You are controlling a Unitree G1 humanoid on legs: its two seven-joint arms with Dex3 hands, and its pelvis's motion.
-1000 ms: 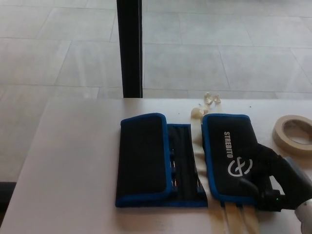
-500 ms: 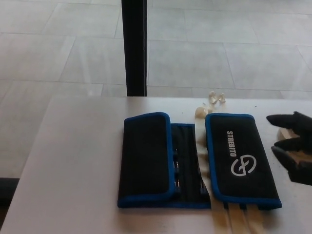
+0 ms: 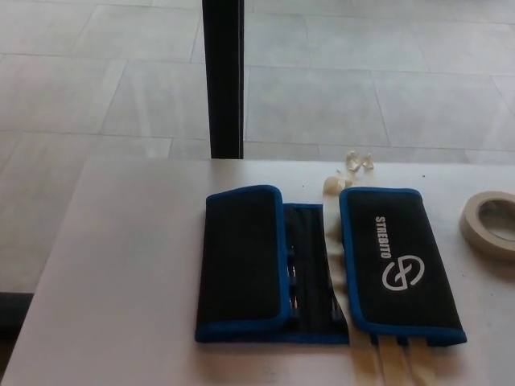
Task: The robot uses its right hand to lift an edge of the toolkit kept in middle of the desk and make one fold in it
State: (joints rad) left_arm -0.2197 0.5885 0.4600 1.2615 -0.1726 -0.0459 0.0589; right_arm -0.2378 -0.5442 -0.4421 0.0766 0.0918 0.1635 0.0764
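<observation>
No robot hand in shot, state unknown. Toolkit (image 3: 322,269) on bench (image 3: 121,265), both flaps folded in. Risk: stiff flap springing open unheld.

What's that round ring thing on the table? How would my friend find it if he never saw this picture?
Start at the white desk and find the black toolkit with blue edging in its middle. Look past the toolkit's right flap, the one with white lettering, to the right edge of the picture. There lies the roll of masking tape, flat and partly cut off: the only round, cream-coloured ring with a hole in it.
</observation>
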